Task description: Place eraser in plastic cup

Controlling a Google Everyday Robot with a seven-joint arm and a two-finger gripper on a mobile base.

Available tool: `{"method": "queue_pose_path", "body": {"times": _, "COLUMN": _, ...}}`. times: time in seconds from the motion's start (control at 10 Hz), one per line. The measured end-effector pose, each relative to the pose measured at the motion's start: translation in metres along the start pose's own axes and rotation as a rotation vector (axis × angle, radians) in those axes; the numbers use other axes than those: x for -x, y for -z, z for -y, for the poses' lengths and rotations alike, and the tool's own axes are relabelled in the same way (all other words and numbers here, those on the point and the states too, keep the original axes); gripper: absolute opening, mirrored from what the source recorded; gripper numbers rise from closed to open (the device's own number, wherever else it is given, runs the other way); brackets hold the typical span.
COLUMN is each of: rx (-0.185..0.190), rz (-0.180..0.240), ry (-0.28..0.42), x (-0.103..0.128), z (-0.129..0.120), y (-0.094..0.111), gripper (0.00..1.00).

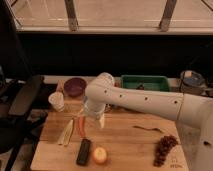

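White, smooth-shelled arm ending in a pale pincer

The arm (145, 102) is a thick, rounded tube in glossy white, and it widens into a bulky white casing at the right edge of the view. A ball-shaped white joint (102, 86) caps its far end, with a faint darker seam where the segments meet. Below the joint a shorter, greyer wrist section runs down to the pincer (94, 122), which hangs well above the worktop (130, 145), left of its middle, with its fingers apart. One finger (101, 121) shows as a flat, cream-white blade. Any markings are too blurred to read.
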Motion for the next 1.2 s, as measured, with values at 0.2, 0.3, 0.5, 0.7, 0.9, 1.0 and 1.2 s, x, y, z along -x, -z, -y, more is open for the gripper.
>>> {"method": "queue_pose_path", "body": {"times": 0.2, "rx": -0.037, "rz": 0.023, "ry": 0.006, "x": 0.022, "z": -0.005, "y": -0.011, "gripper": 0.77}}
{"method": "queue_pose_path", "body": {"times": 0.3, "rx": -0.048, "rz": 0.047, "ry": 0.003, "x": 0.032, "z": -0.006, "y": -0.022, "gripper": 0.77}}
{"method": "queue_pose_path", "body": {"times": 0.5, "rx": -0.059, "rz": 0.097, "ry": -0.002, "x": 0.042, "z": -0.003, "y": -0.038, "gripper": 0.77}}
{"method": "queue_pose_path", "body": {"times": 0.7, "rx": -0.064, "rz": 0.117, "ry": -0.003, "x": 0.043, "z": -0.004, "y": -0.041, "gripper": 0.77}}
{"method": "queue_pose_path", "body": {"times": 0.9, "rx": -0.064, "rz": 0.117, "ry": -0.003, "x": 0.043, "z": -0.004, "y": -0.041, "gripper": 0.77}}
{"method": "queue_pose_path", "body": {"times": 1.0, "rx": -0.062, "rz": 0.116, "ry": -0.002, "x": 0.042, "z": -0.003, "y": -0.041, "gripper": 0.77}}
{"method": "queue_pose_path", "body": {"times": 1.2, "rx": -0.044, "rz": 0.116, "ry": 0.016, "x": 0.039, "z": 0.000, "y": -0.046, "gripper": 0.77}}
